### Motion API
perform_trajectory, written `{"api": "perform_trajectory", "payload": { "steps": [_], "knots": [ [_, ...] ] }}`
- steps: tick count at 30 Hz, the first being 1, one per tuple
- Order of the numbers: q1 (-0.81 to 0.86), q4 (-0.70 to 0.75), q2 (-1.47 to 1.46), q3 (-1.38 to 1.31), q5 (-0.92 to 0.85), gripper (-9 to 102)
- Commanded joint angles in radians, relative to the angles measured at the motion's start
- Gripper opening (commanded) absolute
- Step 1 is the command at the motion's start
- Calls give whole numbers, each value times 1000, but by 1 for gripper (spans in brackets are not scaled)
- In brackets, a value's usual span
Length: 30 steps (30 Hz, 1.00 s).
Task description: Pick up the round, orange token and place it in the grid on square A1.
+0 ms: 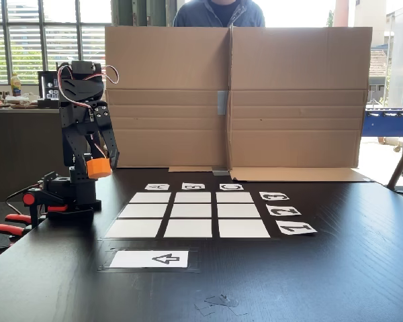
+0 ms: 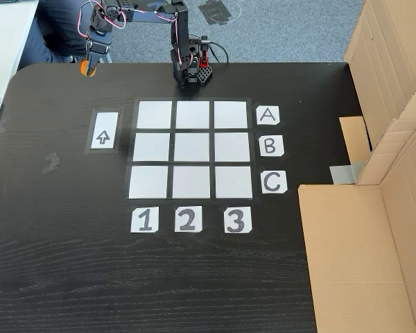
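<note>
The orange token hangs in the air in front of the arm's base, clear of the table, and my gripper is shut on it. In the other fixed view the token peeks out from under the gripper by the table's far edge, left of the base. The grid of white squares lies flat mid-table, apart from the gripper. Square A1 is its top-left cell there, and the near-left cell in the low fixed view. All the cells are bare.
A white arrow card lies beside the grid. A tall cardboard wall stands along one table side, with a person behind it. Red clamps hold the arm's base at the table edge. Tape scraps lie near the front.
</note>
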Motion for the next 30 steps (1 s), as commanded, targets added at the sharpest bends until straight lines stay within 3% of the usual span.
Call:
{"api": "perform_trajectory", "payload": {
  "steps": [1, 14, 30],
  "knots": [
    [-5, 3, 140, 78, -14, 4],
    [-98, 2, 468, 548, -52, 4],
    [-293, -34, 520, 925, -46, 4]
  ]
}}
